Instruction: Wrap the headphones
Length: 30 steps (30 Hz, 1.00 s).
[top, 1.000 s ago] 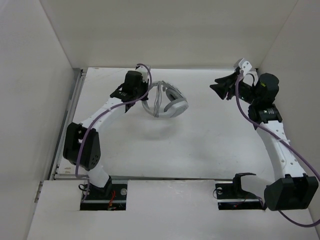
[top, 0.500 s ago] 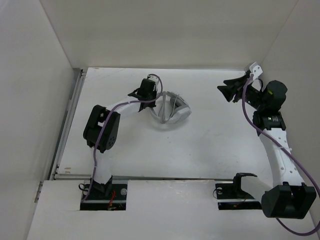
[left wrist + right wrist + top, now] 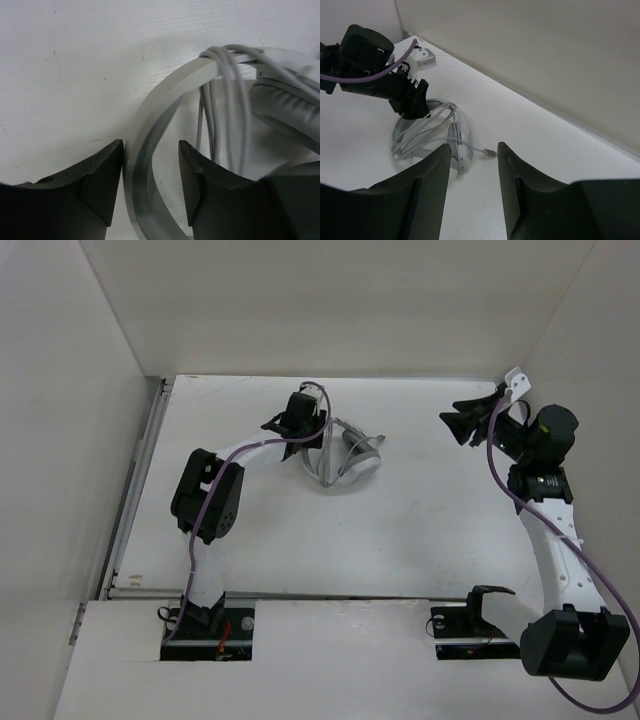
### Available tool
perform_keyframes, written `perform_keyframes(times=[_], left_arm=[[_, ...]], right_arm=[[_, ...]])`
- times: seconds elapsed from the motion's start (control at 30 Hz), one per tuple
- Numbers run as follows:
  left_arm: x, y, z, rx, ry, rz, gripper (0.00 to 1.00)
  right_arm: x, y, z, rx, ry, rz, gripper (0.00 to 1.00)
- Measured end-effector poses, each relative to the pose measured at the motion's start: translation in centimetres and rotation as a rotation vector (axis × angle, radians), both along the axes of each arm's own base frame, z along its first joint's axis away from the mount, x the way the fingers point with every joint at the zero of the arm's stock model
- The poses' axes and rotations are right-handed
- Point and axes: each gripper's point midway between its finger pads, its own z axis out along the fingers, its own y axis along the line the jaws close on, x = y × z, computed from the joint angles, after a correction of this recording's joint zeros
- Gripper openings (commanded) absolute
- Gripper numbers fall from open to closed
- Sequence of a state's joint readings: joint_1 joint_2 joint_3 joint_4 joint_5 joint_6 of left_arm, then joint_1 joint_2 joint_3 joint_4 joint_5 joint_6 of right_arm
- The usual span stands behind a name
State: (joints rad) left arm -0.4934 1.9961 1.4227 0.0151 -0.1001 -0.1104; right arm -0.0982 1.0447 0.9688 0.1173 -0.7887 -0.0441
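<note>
From top: one headphones [image 3: 352, 462] lying far-centre on worktop [image 3: 420, 540], two arms, left jaws down at its left edge, right jaws spread, empty, well apart at far right. From left wrist: left jaws spread astride headband [image 3: 150, 120], gap on one side, no clamping seen; one grey cable [image 3: 231, 100] looped several times over band beside one ear cushion [image 3: 285, 107]. From right wrist: one plug end [image 3: 489, 152] loose on worktop, so likely to unwind, or shed loops, if band gets nudged or lifted unclamped.
</note>
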Motion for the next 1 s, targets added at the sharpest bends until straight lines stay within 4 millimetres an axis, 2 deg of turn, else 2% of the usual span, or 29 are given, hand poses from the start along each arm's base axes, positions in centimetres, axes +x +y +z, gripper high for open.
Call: perform_keyframes(times=[0.07,0.17,0.3,0.37,0.47,0.57,0.67,0.77,0.8,0.83,0.9,0.97,1.0], left_arm=[[0.0,0.0,0.0,0.005,-0.001,-0.002,0.63],[-0.1,0.0,-0.1,0.01,0.0,0.0,0.7],[-0.3,0.7,0.1,0.021,0.0,0.004,0.73],[-0.6,1.2,0.9,0.025,-0.002,0.007,0.76],[-0.9,2.2,3.6,0.011,-0.025,0.013,0.81],[-1.4,3.4,8.8,-0.034,-0.084,0.013,0.87],[-2.3,4.4,16.1,-0.102,-0.192,-0.007,0.92],[-4.9,5.8,23.9,-0.166,-0.331,-0.032,1.0],[-6.1,6.5,26.1,-0.183,-0.375,-0.036,1.0],[-7.5,7.4,28.5,-0.195,-0.425,-0.04,1.0],[-10.1,9.9,32.5,-0.205,-0.521,-0.024,1.0],[-12.5,13.3,35.1,-0.186,-0.596,0.027,1.0],[-13.5,15.4,35.7,-0.162,-0.619,0.068,1.0]], right_arm=[[0.0,-0.2,0.0,0.0,0.0,-0.006,0.49],[-0.1,-0.5,0.2,0.003,-0.007,-0.014,0.5],[-0.4,-0.8,0.1,0.005,-0.015,-0.025,0.51],[-0.5,-1.0,-0.1,0.005,-0.016,-0.031,0.51],[-0.9,-1.1,-1.0,0.006,-0.005,-0.038,0.51],[-1.2,-1.4,-2.4,0.003,0.018,-0.052,0.51],[-1.2,-2.3,-3.8,-0.006,0.049,-0.102,0.53],[-1.1,-4.1,-4.8,-0.021,0.09,-0.197,0.62],[-1.1,-5.0,-5.2,-0.026,0.107,-0.239,0.68],[-1.1,-5.9,-5.4,-0.029,0.125,-0.279,1.0],[-1.2,-8.1,-5.7,-0.037,0.165,-0.366,1.0],[-1.6,-10.0,-5.7,-0.044,0.206,-0.431,1.0],[-1.9,-11.1,-5.6,-0.047,0.228,-0.467,1.0]])
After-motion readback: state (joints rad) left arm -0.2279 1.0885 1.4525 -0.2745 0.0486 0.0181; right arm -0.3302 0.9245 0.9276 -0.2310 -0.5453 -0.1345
